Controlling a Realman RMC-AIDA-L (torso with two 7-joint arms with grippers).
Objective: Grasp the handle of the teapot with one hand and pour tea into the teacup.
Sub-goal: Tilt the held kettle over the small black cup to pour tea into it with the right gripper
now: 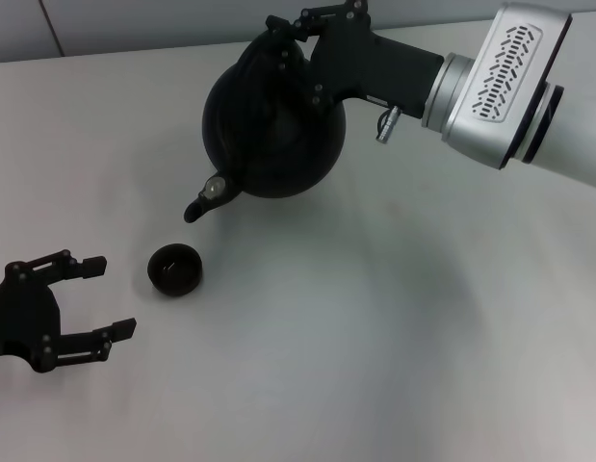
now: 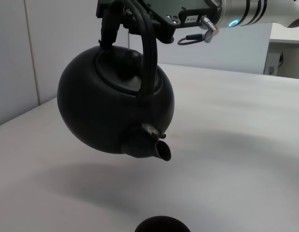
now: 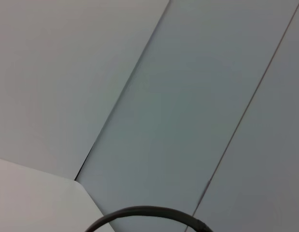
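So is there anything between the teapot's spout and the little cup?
No. In the left wrist view the spout hangs in the air above the teacup, with only bare table showing between them.

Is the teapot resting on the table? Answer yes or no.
No: in the left wrist view the teapot hangs clear of the table, tilted spout-down, held by its handle in the right gripper.

Soft, even light falls from overhead across the pale tabletop, with no harsh glare. The teapot casts a broad, diffuse shadow beneath it; its matte black body shows only faint sheen. Shadows have blurred edges, and the far background looks slightly soft.
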